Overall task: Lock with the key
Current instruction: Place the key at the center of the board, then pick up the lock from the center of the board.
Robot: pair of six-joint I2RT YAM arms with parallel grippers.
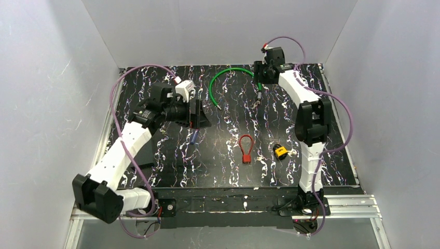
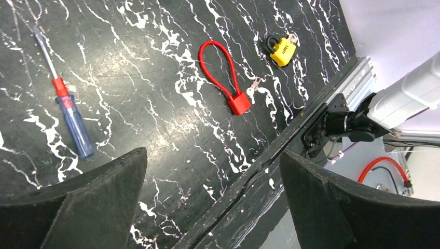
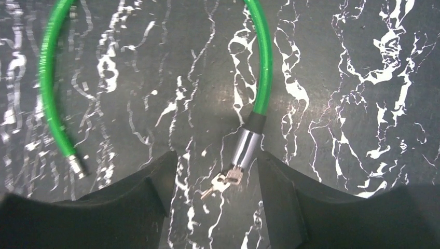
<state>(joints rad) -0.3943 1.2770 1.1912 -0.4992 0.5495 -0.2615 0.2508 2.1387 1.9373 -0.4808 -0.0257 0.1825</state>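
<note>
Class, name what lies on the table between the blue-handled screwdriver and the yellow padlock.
The red loop-shaped piece lies between them, clearest in the left wrist view.

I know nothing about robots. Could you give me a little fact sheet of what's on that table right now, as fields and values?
table: black, white-veined
padlock: yellow, lying near the right arm's base, untouched
key: tiny, silvery, right beside the padlock
left gripper: open, empty, held above the table
right gripper: open, straddling the green cable at its metal end
also there: red loop, screwdriver
</note>
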